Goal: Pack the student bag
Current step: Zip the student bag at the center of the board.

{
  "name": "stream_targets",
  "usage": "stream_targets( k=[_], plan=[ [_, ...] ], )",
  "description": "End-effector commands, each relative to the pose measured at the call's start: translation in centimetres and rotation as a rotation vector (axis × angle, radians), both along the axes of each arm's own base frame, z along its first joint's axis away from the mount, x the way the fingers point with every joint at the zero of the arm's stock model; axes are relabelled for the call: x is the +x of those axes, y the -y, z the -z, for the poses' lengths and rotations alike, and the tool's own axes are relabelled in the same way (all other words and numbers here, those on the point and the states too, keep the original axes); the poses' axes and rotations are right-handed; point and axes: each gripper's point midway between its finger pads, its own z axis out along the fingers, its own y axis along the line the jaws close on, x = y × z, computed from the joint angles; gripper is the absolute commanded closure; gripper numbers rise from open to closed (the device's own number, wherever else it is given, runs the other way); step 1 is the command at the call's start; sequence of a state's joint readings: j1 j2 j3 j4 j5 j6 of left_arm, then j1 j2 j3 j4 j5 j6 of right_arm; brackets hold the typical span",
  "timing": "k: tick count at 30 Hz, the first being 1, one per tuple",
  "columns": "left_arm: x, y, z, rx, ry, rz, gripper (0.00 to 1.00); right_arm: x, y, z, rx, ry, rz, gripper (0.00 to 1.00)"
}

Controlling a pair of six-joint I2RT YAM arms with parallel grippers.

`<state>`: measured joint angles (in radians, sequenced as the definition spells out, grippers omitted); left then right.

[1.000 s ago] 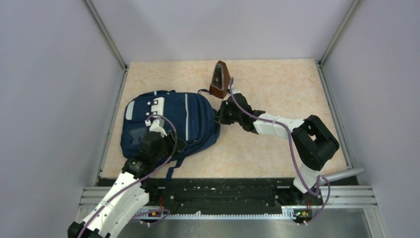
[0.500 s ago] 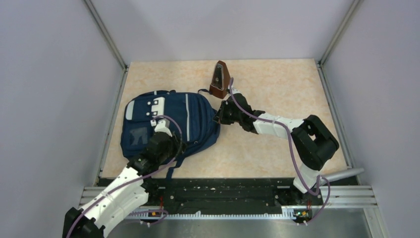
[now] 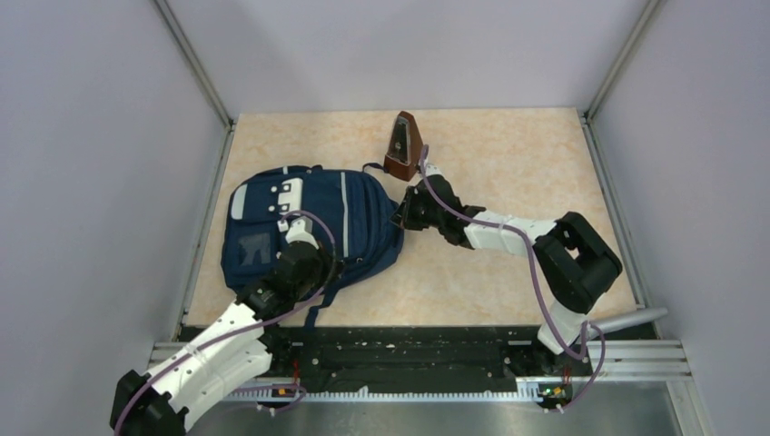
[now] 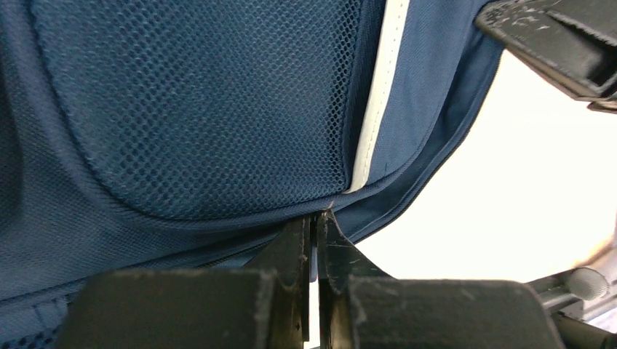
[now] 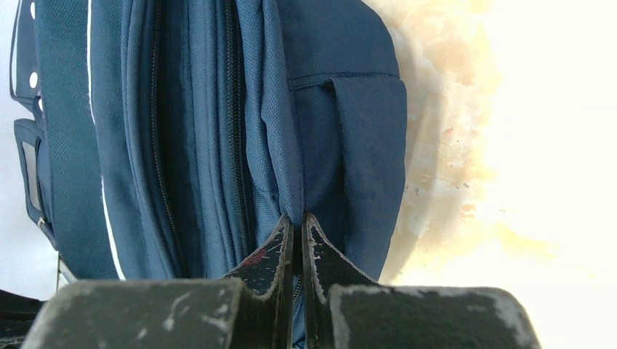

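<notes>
The backpack (image 3: 354, 222) lies flat on the left part of the tabletop (image 3: 508, 154), its straps toward the near edge. The left fingers (image 4: 309, 231) are pressed together, tips against the piped seam below the mesh pocket, beside a pale stripe; whether they catch any fabric cannot be told. The right fingers (image 5: 285, 236) are closed at the bag's right side and pinch a fold of blue fabric next to the zips. A brown metronome (image 3: 403, 145) stands upright just beyond the bag's far right corner.
</notes>
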<state>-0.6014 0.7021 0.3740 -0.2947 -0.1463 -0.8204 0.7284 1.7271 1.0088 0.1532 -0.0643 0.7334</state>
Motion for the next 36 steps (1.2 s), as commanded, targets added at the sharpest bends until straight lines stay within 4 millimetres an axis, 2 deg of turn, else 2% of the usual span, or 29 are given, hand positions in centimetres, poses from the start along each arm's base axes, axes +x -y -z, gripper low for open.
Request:
stream_targets(
  k=[1, 5, 13, 16, 20, 25, 27, 28, 30, 32, 36],
  plan=[
    [1.1, 2.1, -3.8, -0.180, 0.088, -0.024, 1.00, -0.8, -1.5, -4.0, 0.081, 0.102, -0.001, 1.00],
    [1.7, 2.9, -5.1, -0.248, 0.126, -0.042, 1.00, -2.9, -3.2, -3.8, 0.102, 0.094, -0.036, 1.00],
    [2.1, 5.3, -6.0, -0.276, 0.141, -0.024, 1.00, -4.9, -5.3, -4.3, 0.122, 0.118, -0.048, 1.00],
    [2.4, 6.3, -7.3, -0.304, 0.180, -0.023, 1.00, -5.5, -5.5, -4.4, 0.128, 0.125, -0.047, 1.00],
    [2.6, 7.6, -8.1, -0.321, 0.201, -0.014, 1.00, -6.1, -5.8, -4.5, 0.133, 0.132, -0.052, 1.00],
    [2.4, 8.1, -7.8, -0.314, 0.188, -0.007, 1.00, -5.7, -4.2, -4.4, 0.071, 0.169, -0.017, 1.00],
    [2.3, 7.8, -7.6, -0.317, 0.184, -0.015, 1.00, -5.7, -3.0, -4.6, 0.044, 0.216, -0.008, 0.84],
    [2.2, 7.6, -7.4, -0.317, 0.180, -0.021, 1.00, -5.7, -2.4, -4.9, 0.039, 0.248, -0.010, 0.73],
    [2.0, 7.2, -7.4, -0.322, 0.179, -0.033, 1.00, -6.5, -1.0, -4.7, 0.024, 0.301, -0.027, 0.58],
    [1.8, 6.9, -7.4, -0.328, 0.178, -0.043, 1.00, -7.4, -0.1, -5.8, 0.045, 0.379, -0.054, 0.51],
    [1.7, 6.6, -7.9, -0.342, 0.187, -0.049, 1.00, -9.7, 0.3, -7.4, 0.021, 0.534, -0.123, 0.48]
  ],
)
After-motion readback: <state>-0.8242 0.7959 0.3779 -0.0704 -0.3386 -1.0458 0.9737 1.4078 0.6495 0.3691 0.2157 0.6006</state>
